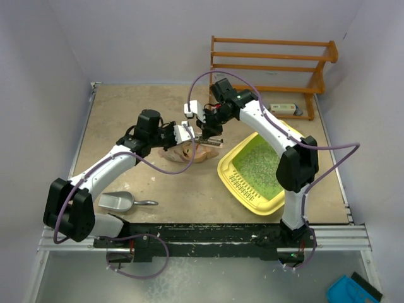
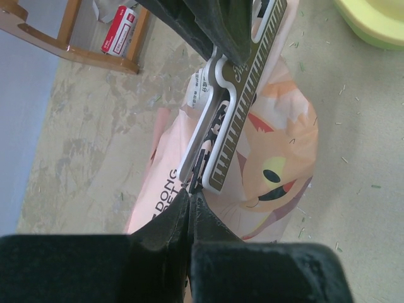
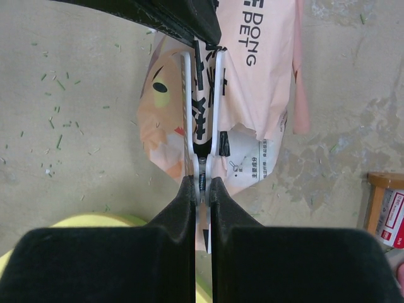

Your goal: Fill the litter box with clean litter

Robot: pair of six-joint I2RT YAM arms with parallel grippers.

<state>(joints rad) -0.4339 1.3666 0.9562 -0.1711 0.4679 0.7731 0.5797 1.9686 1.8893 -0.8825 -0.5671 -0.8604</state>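
On the tan desk (image 1: 126,120), seen from above, the litter box (image 1: 247,188) sits by the right arm with clean litter (image 1: 260,164) over its green floor. The bag (image 1: 189,153) lies just left of it, long axis pointing toward the box, with the left fingers (image 1: 187,133) and right fingers (image 1: 207,135) meeting over it. In the left wrist view the left fingers are clenched on the bag's edge, with the box up and to the right; in the right wrist view the right fingers pinch a clip on that same edge with the box rim just behind them, so the right arm is nearer.

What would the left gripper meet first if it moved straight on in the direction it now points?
The right gripper, it seems: its fingertips point back at the left gripper almost tip to tip, the left pinching the edge of the tan bag, the right a clip on it.
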